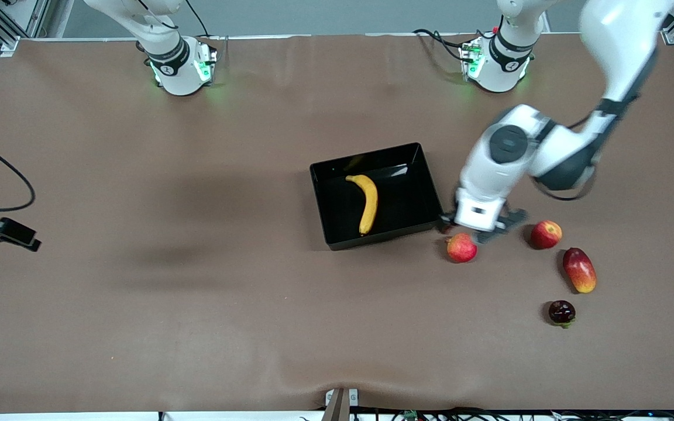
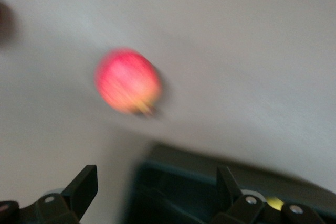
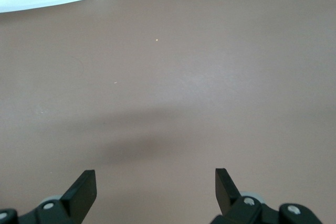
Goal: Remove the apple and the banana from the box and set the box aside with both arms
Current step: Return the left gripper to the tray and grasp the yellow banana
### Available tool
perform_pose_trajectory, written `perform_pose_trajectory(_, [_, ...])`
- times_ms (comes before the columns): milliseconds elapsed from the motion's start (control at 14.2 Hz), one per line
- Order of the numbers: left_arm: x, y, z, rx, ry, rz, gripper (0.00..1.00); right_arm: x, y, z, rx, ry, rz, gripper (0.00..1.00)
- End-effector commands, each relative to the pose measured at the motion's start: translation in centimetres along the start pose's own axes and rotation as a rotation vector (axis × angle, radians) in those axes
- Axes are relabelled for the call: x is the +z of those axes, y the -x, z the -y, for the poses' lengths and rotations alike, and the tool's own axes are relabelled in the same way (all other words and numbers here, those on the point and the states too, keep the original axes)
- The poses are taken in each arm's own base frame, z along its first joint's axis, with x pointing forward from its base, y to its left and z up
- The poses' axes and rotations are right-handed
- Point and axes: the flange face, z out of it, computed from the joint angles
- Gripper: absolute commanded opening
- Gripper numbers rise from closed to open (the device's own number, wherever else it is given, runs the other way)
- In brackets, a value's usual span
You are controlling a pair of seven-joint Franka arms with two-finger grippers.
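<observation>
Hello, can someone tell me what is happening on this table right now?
The left gripper, jaws open and holding nothing, is just above a pomegranate that lies on the table beside the box, toward the left arm's end. The banana is in the box. Three more fruits lie out on the table near that pomegranate. The right gripper waits open over bare table.

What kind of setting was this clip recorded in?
Most likely a robotics lab bench: two white arms bolted to a table under plain brown covering, loose cables at its edges, and staged props, a black box and fruit.
</observation>
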Motion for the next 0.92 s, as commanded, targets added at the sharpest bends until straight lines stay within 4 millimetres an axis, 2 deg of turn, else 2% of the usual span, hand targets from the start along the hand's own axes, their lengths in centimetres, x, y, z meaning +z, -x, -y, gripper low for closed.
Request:
perform_pose_trajectory(0, [0.3, 3.9, -4.6, -0.043, 0.03, 0.053, 1.0, 1.4, -1.5, 1.2, -0.014, -0.003, -0.058, 1.0])
perform_pose_trajectory(211, [3.6, 8.5, -8.1, -0.055, 0.006, 0.087, 1.0, 2.8, -1.8, 1.9, 0.001, -0.007, -0.047, 1.0])
perform_pose_trajectory(352, [7.2, 11.1, -9.1, -0.069, -0.052, 0.059, 1.0, 3.4, -1.8, 2.8, 0.033, -0.008, -0.039, 1.0])
perform_pose_trajectory(634, [12.8, 14.6, -11.8, -0.107, -0.106, 0.043, 1.0, 4.6, -1.9, 4.2, 0.037, -0.007, -0.023, 1.0])
perform_pose_trajectory(775, [14.2, 15.7, -12.8, -0.105, -0.11, 0.039, 1.0, 6.3, -2.0, 4.6, 0.03, -0.002, -0.005, 1.0])
perform_pose_trajectory(845, [14.5, 16.2, -12.9, -0.099, -0.112, 0.041, 0.96, 6.6, -2.2, 5.1, 0.024, -0.003, -0.014, 1.0])
